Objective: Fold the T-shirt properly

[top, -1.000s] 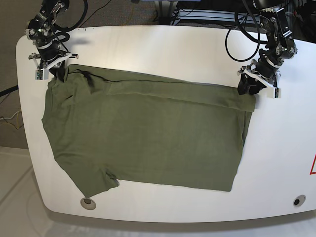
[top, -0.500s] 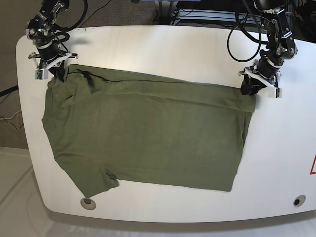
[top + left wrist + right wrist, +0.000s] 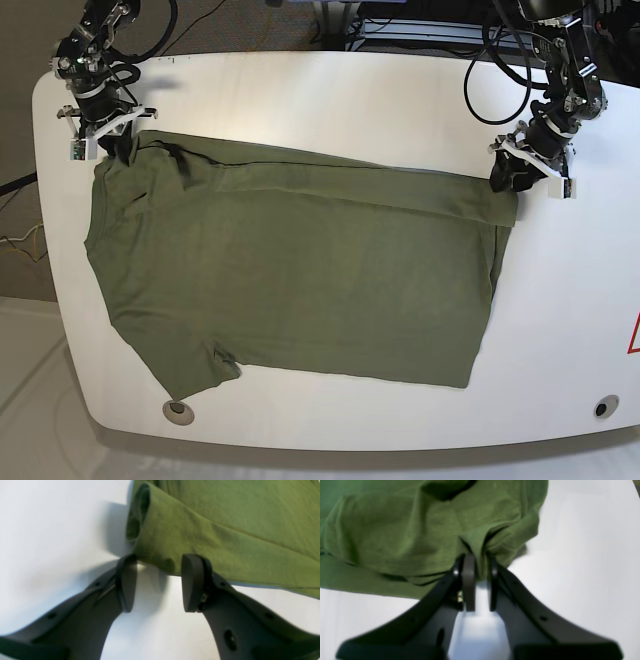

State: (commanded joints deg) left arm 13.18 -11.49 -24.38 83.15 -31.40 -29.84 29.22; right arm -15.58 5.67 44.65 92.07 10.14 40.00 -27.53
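The olive-green T-shirt (image 3: 300, 280) lies spread flat on the white table (image 3: 350, 90), with its far edge folded over into a long band. In the base view my right gripper (image 3: 122, 148) sits at the shirt's far left corner. The right wrist view shows that gripper (image 3: 480, 580) shut on a bunched pinch of the T-shirt (image 3: 395, 530). My left gripper (image 3: 507, 180) is at the far right corner of the fold. In the left wrist view it (image 3: 160, 582) stands open, and the folded edge of the T-shirt (image 3: 225, 530) lies just at its fingertips, ungripped.
The table's rounded edges run close to both arms. A round insert (image 3: 180, 410) sits near the front left edge and another (image 3: 601, 408) at the front right. A red marking (image 3: 634, 335) shows at the right edge. Cables (image 3: 490, 70) hang behind the right-hand arm.
The arm at the shirt's right corner has shifted slightly right and back. The arm at the left corner has barely moved. The shirt lies almost the same.
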